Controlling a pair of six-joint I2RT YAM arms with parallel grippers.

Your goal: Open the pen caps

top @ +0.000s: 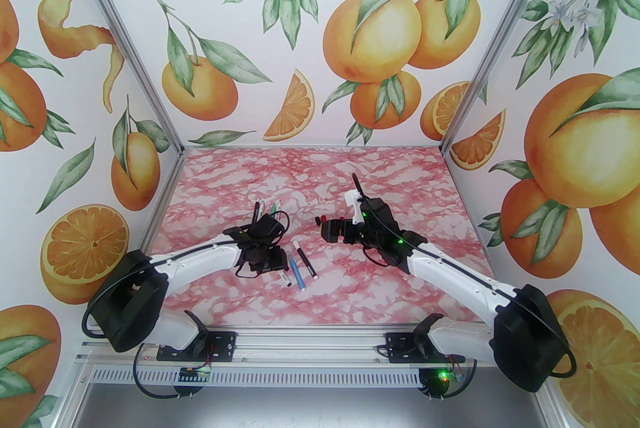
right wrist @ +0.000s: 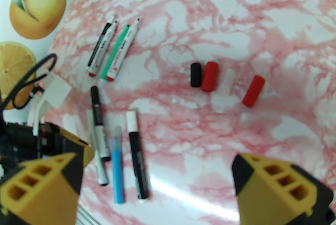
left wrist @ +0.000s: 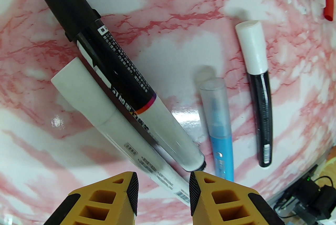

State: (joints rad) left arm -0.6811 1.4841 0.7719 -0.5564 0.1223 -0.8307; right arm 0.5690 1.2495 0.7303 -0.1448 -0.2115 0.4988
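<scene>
Centre the left gripper [left wrist: 163,179], jaws half spread, on the white-capped pen [left wrist: 123,139] left of the blue pen [left wrist: 221,145] before pinching; the right gripper [right wrist: 157,166] gapes wide.

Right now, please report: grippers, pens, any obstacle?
Left gripper part open over capped pens. Right gripper wide open, empty. Four caps off, four on. Nothing in the way.

Top view high from near edge, wrist views close, downward, sharing pens [left wrist: 258,113]
</scene>
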